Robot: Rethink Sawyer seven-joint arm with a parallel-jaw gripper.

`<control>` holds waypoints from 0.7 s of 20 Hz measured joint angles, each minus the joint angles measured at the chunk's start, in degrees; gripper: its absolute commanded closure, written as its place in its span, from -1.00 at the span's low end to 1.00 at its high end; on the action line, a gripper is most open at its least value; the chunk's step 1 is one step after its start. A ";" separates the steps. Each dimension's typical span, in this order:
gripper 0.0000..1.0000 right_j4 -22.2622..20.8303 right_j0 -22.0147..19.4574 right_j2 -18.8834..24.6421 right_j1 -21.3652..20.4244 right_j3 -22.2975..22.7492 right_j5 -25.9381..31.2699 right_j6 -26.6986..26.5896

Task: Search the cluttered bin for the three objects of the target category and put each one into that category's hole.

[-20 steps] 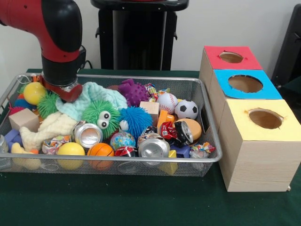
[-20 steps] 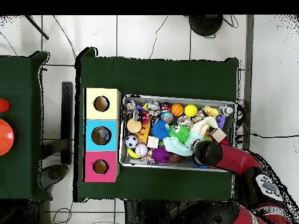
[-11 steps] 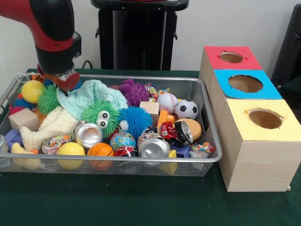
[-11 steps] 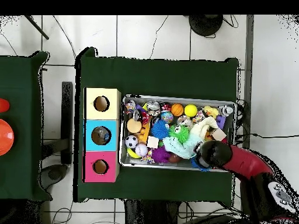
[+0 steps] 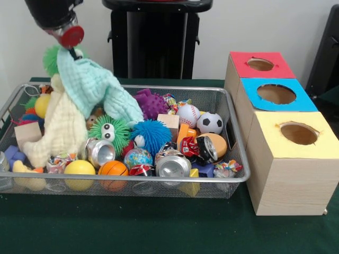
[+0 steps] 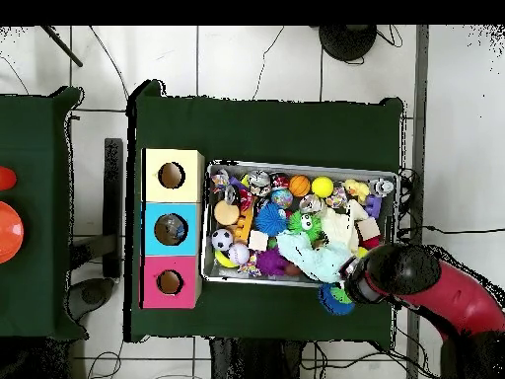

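My gripper (image 5: pixel 68 43) is raised above the left end of the wire bin (image 5: pixel 159 181), shut on a mint-green cloth (image 5: pixel 90 87) that hangs from it down into the bin. A cream cloth (image 5: pixel 62 127) is dragged up with it, and a green spiky ball (image 5: pixel 50 57) clings beside the grip. In the overhead view the arm (image 6: pixel 399 276) hides the gripper, while the mint cloth (image 6: pixel 318 263) hangs down into the bin. Soft toys, balls, crushed cans and wooden blocks fill the bin.
Three wooden boxes with holes stand beside the bin: red (image 5: pixel 260 64), blue (image 5: pixel 276 94), yellow (image 5: pixel 298 133). A green googly-eyed puff (image 5: pixel 110 131), a blue spiky ball (image 5: pixel 152 135), a silver can (image 5: pixel 172 166) and a soccer ball (image 5: pixel 210 123) lie in the bin.
The gripper has risen from the bin's left end, lifting the mint-green cloth with the cream cloth and the green spiky ball trailing. In the overhead view the arm has drawn back toward the base.
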 measured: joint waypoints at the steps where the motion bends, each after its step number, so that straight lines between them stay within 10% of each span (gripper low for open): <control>1: 1.00 0.32 -0.17 -0.01 -0.62 0.36 1.60 0.00; 14: 1.00 6.55 1.14 0.36 -6.59 7.15 8.54 0.00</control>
